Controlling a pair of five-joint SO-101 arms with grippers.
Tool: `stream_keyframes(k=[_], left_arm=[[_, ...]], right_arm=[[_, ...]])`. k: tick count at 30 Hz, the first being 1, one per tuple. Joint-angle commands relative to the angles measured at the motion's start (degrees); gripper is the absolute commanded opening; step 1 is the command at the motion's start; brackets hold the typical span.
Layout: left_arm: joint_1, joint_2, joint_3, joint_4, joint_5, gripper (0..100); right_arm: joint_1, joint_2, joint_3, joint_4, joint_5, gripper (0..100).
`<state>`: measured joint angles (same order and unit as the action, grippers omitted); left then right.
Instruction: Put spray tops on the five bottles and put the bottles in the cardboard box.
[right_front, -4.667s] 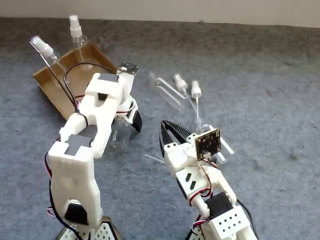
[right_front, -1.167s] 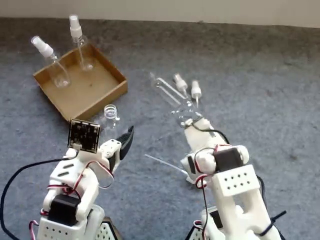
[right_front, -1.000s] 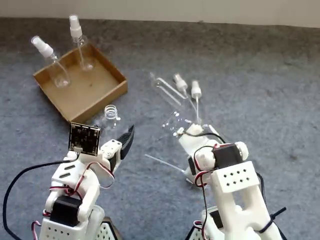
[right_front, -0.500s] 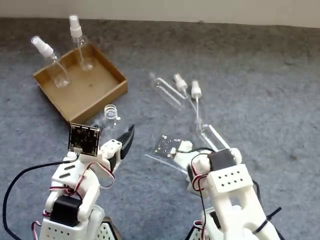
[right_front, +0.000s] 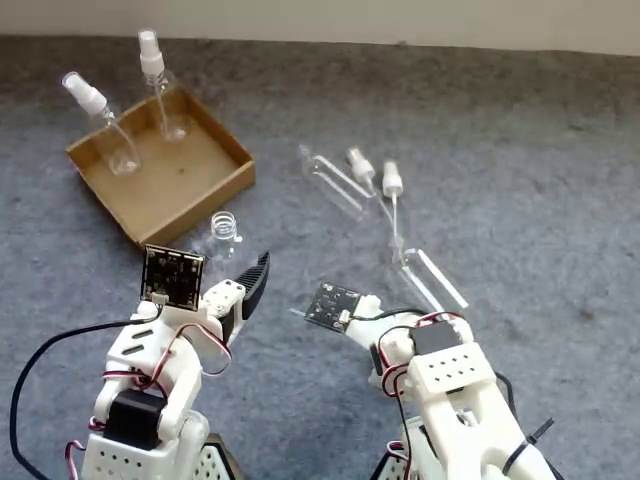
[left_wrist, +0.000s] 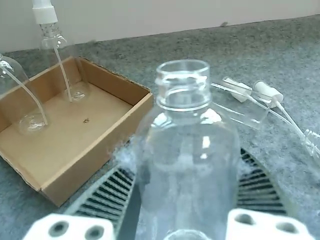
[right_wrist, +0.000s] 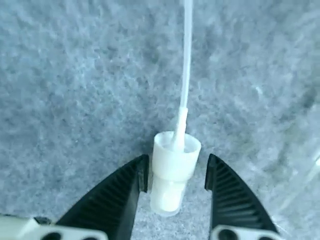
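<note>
— High view: what is standing in the box (right_front: 195, 203)?
— Two topped bottles (right_front: 110, 130). Just outside it, the left hand (right_front: 240, 265) is pinching an open bottle (right_front: 222, 232). Two tops (right_front: 392, 180) are lying on the worktop (right_front: 540, 200).
— Left wrist?
— The open bottle is standing upright between both fingers, with the box behind it.
— Right wrist?
— The right hand (right_wrist: 176, 162) is spreading narrowly around a top (right_wrist: 172, 172) that is lying flat. Its fingers are sitting just beside it.
</note>
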<state>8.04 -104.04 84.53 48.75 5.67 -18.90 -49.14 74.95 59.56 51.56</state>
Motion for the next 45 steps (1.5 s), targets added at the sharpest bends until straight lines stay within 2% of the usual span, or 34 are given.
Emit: stream_keyframes(k=[1,5,13,17,21,28,34,40,45], left_arm=[[-0.57,-0.66,-0.48,-1.41,0.09,14],[-0.57,-0.66,-0.4,-1.41,0.09,14],[-0.57,-0.66,-0.4,-1.32,0.09,14],[-0.57,-0.66,-0.4,-1.32,0.09,14],[-0.57,-0.66,-0.4,-1.32,0.09,14],[-0.57,-0.66,-0.31,-1.32,0.09,14],[-0.57,-0.66,-0.31,-1.32,0.09,14],[-0.48,-0.66,-0.31,-1.32,0.09,14],[-0.48,-0.66,-0.31,-1.32,0.09,14]], right_arm=[[0.48,0.4,-0.31,-1.36,0.97,14.0],[0.48,0.48,-0.31,-1.36,0.97,6.7],[0.66,0.04,-0.75,-1.01,0.97,5.8],[4.88,-0.04,-0.92,-0.92,1.05,1.0],[8.57,-0.13,-8.04,-0.13,1.05,0.5],[9.63,-0.04,-27.65,10.86,1.23,0.5],[11.82,0.57,-37.05,10.68,13.71,0.8],[19.47,1.1,-36.62,-2.51,18.55,0.9],[21.41,10.42,-36.09,-6.73,19.87,1.0]])
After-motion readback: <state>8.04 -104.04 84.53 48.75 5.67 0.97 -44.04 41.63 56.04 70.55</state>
